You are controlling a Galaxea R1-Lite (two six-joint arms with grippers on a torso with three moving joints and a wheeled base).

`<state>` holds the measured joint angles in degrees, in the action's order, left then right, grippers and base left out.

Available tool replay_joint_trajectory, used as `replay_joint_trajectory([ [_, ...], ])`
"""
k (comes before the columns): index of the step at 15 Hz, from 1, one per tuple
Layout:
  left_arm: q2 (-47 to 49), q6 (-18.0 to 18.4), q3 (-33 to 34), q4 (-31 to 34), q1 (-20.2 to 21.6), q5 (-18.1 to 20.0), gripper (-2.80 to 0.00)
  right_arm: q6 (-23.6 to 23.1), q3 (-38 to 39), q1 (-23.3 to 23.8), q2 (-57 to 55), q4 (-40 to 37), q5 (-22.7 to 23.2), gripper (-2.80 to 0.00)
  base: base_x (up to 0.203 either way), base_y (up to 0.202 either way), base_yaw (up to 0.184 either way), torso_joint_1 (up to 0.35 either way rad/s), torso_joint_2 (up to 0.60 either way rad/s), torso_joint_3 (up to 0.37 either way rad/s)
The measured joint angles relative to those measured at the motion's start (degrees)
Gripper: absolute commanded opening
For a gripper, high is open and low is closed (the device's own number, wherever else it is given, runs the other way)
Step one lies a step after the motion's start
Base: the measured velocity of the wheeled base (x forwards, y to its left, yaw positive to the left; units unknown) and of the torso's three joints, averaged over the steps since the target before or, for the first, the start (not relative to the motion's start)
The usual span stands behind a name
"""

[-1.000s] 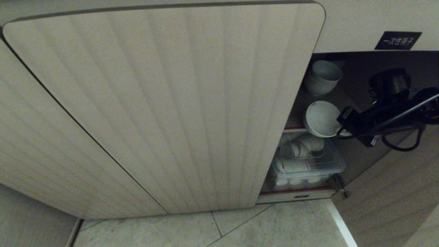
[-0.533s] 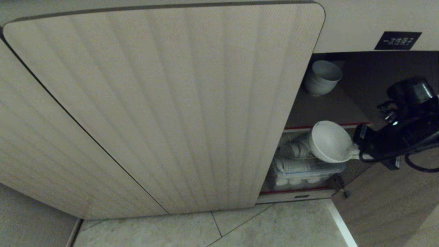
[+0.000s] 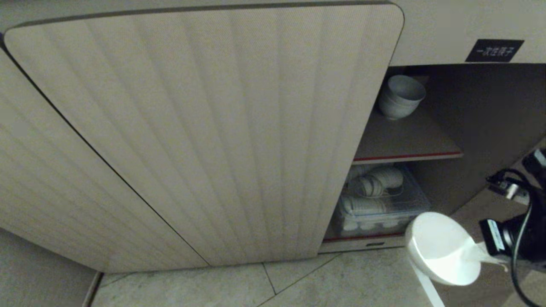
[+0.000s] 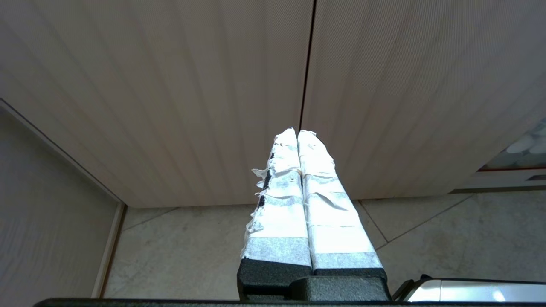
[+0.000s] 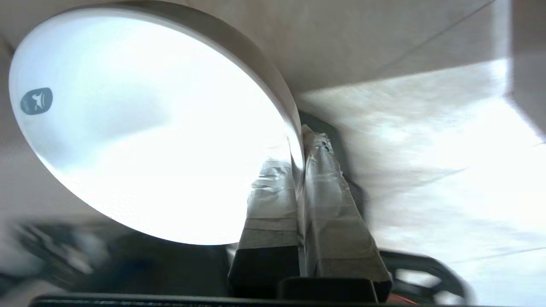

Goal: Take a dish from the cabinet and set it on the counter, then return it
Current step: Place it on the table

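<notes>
The dish (image 3: 441, 249) is a white bowl, tilted on its side and held at about the upper shelf's height just outside the cabinet's (image 3: 213, 128) open right side. My right gripper (image 3: 480, 253) is shut on its rim, which shows pinched between the taped fingers (image 5: 324, 179) in the right wrist view, beside the bowl's bright inside (image 5: 140, 128). My left gripper (image 4: 297, 133) is parked in front of the closed ribbed doors, shut and holding nothing. The counter is out of view.
A stack of white bowls (image 3: 401, 100) stands on the brown shelf (image 3: 405, 140). Below it a clear plastic box (image 3: 379, 200) holds more dishes. The open door (image 3: 477, 204) stands at the right, and tiled floor (image 3: 298, 285) lies below.
My right gripper has drawn the bowl off the shelf, out of the cabinet and to the right. The bowl now hangs well above the floor, and the shelf's front is bare.
</notes>
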<state>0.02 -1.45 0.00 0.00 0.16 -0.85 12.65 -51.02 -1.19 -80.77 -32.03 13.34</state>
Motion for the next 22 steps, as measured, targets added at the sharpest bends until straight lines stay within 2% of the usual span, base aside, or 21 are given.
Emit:
replay_joint_trajectory([
  [4,0.0,0.0,0.0,0.0,0.0,0.0,-2.8,-9.9,5.8,0.2,8.4,-3.9,0.0,-2.8,0.0,0.0,0.0,0.0,0.0,0.0],
  [7,0.0,0.0,0.0,0.0,0.0,0.0,-2.8,-14.4,8.3,0.3,13.1,-4.5,-0.1,-2.8,0.0,0.0,0.0,0.0,0.0,0.0],
  [15,0.0,0.0,0.0,0.0,0.0,0.0,-2.8,-14.7,12.7,0.2,21.5,-5.1,-0.3,-2.8,0.0,0.0,0.0,0.0,0.0,0.0],
  [22,0.0,0.0,0.0,0.0,0.0,0.0,-2.8,-13.8,13.3,-0.3,23.1,-5.2,-0.4,-2.8,0.0,0.0,0.0,0.0,0.0,0.0],
])
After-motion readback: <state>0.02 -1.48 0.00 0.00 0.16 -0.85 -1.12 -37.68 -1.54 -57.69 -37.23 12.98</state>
